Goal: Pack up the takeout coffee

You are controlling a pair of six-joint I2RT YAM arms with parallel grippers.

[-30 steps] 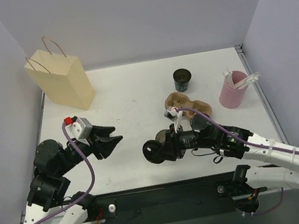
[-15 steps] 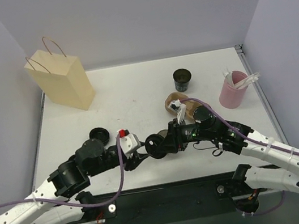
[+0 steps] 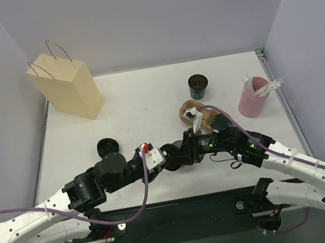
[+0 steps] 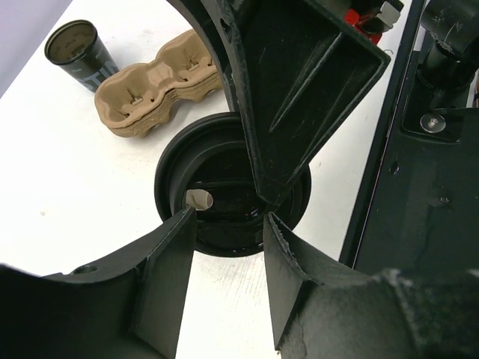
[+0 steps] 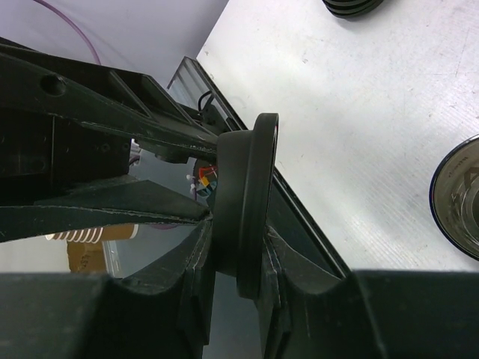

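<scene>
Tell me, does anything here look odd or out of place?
Nothing looks spilled or broken. One oddity: a black lid is pinched on edge in the right end effector, with the open left end effector close beside it. A stack of lids lies nearby, and the coffee cup stands uncovered.

Bag [image 3: 68, 87] stands far left on the table [image 3: 140, 100]; cup [image 3: 198, 85] far right-centre, tray [image 3: 185, 113] just before it, holder [image 3: 252, 99] right of both. A stack of lids lies front left (another lid [image 3: 169, 156] on edge in the right gripper [image 5: 233, 250]).

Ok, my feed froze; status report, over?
Right gripper: jaws shut on round black plastic lid. Left gripper: jaws open at its face. No obstruction seen.
</scene>
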